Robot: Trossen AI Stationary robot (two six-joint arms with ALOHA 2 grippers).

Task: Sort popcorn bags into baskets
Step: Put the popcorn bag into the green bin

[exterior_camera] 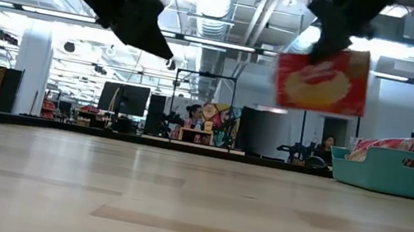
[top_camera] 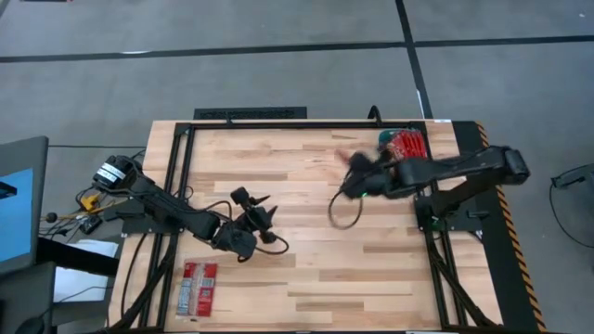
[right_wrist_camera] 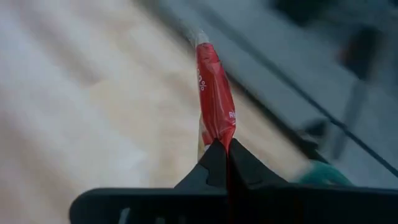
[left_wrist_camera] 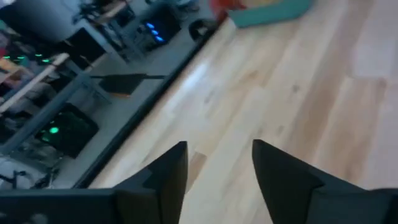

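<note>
A red popcorn bag (exterior_camera: pixel 323 80) with a yellow picture hangs well above the table from my right gripper (right_wrist_camera: pixel 225 146), which is shut on it. That gripper (top_camera: pixel 355 173) is over the table's far right part, a little left of the teal basket (exterior_camera: pixel 385 173). The basket stands at the far right corner with several red bags (top_camera: pixel 406 144) in it. More popcorn bags (top_camera: pixel 200 286) lie flat near the table's near left corner. My left gripper (left_wrist_camera: pixel 217 149) is open with nothing between its fingers, above the table's left middle (top_camera: pixel 263 216). My right gripper pinches the bag's upper edge (right_wrist_camera: pixel 219 138) between its two shut fingers. The fingers slant down onto it from above. The bag hangs below them, lifted clear of the table, its yellow-picture face (exterior_camera: pixel 320 84) toward the near side.
A black frame rail (top_camera: pixel 251 114) runs along the table's far edge, and black rails line both sides. A dark cable loop (top_camera: pixel 345 211) hangs by my right arm. Bare wood lies between the two arms and along the near edge.
</note>
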